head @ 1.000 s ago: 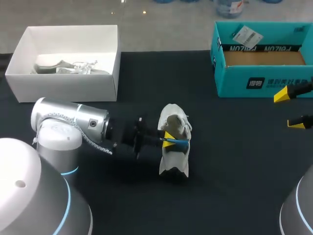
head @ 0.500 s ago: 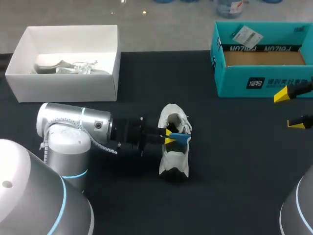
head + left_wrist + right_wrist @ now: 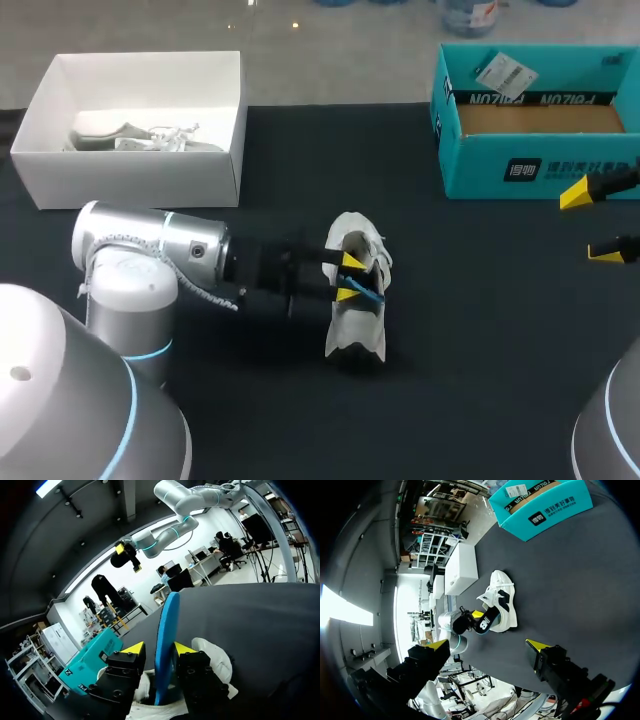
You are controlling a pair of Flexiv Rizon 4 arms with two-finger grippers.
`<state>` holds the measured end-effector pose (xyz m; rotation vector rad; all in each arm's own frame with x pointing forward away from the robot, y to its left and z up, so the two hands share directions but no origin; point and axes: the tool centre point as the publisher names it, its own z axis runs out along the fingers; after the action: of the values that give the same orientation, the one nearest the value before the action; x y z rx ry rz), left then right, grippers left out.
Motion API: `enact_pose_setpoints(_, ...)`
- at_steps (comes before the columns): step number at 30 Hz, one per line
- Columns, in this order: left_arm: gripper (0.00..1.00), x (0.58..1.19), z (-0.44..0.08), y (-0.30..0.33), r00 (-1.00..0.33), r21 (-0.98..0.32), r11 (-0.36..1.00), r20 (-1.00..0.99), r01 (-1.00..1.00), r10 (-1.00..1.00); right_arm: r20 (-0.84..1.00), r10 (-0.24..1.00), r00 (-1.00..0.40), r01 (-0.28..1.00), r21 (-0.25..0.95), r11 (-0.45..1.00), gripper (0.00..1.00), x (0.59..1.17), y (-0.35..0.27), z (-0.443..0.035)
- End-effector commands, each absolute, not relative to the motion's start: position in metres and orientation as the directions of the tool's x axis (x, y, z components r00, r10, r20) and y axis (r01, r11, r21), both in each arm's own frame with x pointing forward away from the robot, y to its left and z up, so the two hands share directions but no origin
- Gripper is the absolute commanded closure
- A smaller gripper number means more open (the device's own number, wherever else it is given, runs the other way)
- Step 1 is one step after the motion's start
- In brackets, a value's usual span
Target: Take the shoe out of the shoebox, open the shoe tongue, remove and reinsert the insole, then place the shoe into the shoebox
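Note:
A white shoe [image 3: 355,325] stands in the middle of the black table [image 3: 480,350], its opening turned to my left arm. My left gripper [image 3: 348,278] is at that opening. A blue insole [image 3: 367,288] sticks up out of the shoe between its fingers. In the left wrist view the insole [image 3: 166,630] stands on edge between the yellow tips, which are parted, with a gap on one side; the shoe [image 3: 216,661] lies under the gripper. My right gripper [image 3: 592,222] hangs open at the table's right edge, in front of the teal shoebox [image 3: 535,165].
A white box [image 3: 130,175] holding another pale shoe [image 3: 140,135] stands at the back left. The right wrist view shows the shoe [image 3: 502,602], the white box [image 3: 462,567] and the teal shoebox [image 3: 540,505] well ahead of the right gripper [image 3: 487,645].
My left gripper's fingers were shut on the blue insole and now stand apart from it. The insole has sunk a little into the shoe. My right arm has not moved.

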<state>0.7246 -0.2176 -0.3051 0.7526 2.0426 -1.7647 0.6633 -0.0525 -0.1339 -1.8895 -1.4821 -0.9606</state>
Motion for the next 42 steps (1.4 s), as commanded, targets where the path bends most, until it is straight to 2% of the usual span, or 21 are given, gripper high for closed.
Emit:
enact_pose_setpoints(1, 0.67, 0.711, -0.297, -0.208, -0.798, -0.801, 0.089, -0.567, 0.592, 0.206, 0.803, 0.58, 0.139, 0.969, 0.01, -0.246, 0.0, 0.661, -0.052, -0.134)
enact_pose_setpoints(3, 0.78, 0.706, -0.299, -0.21, -0.795, -0.803, 0.089, -0.559, 0.59, 0.234, 0.803, 0.58, 0.139, 0.969, 0.01, -0.246, 0.0, 0.661, -0.052, -0.134)
enact_pose_setpoints(5, 0.84, 0.703, -0.304, -0.213, -0.8, -0.81, 0.097, -0.54, 0.578, 0.261, 0.803, 0.58, 0.139, 0.969, 0.01, -0.246, 0.0, 0.661, -0.052, -0.134)
enact_pose_setpoints(8, 1.0, 0.704, -0.313, -0.217, -0.798, -0.809, 0.107, -0.533, 0.578, 0.281, 0.803, 0.58, 0.139, 0.969, 0.01, -0.246, 0.0, 0.661, -0.052, -0.134)
enact_pose_setpoints(23, 1.0, 0.74, -0.335, -0.226, -0.779, -0.769, 0.157, -0.58, 0.62, 0.237, 0.803, 0.58, 0.139, 0.969, 0.01, -0.246, 0.0, 0.661, -0.052, -0.134)
enact_pose_setpoints(36, 1.0, 0.751, -0.334, -0.215, -0.761, -0.738, 0.191, -0.609, 0.647, 0.226, 0.803, 0.58, 0.139, 0.969, 0.01, -0.246, 0.0, 0.661, -0.052, -0.134)
enact_pose_setpoints(37, 0.88, 0.749, -0.332, -0.213, -0.76, -0.737, 0.19, -0.609, 0.648, 0.229, 0.803, 0.58, 0.139, 0.969, 0.01, -0.246, 0.0, 0.661, -0.052, -0.134)
enact_pose_setpoints(38, 0.67, 0.747, -0.329, -0.212, -0.759, -0.738, 0.185, -0.61, 0.649, 0.228, 0.803, 0.58, 0.139, 0.969, 0.01, -0.246, 0.0, 0.661, -0.052, -0.134)
enact_pose_setpoints(39, 0.62, 0.745, -0.327, -0.211, -0.759, -0.739, 0.181, -0.609, 0.649, 0.231, 0.803, 0.58, 0.139, 0.969, 0.01, -0.246, 0.0, 0.661, -0.052, -0.134)
enact_pose_setpoints(42, 0.62, 0.738, -0.32, -0.209, -0.754, -0.74, 0.164, -0.611, 0.653, 0.242, 0.803, 0.58, 0.139, 0.969, 0.01, -0.246, 0.0, 0.661, -0.052, -0.134)
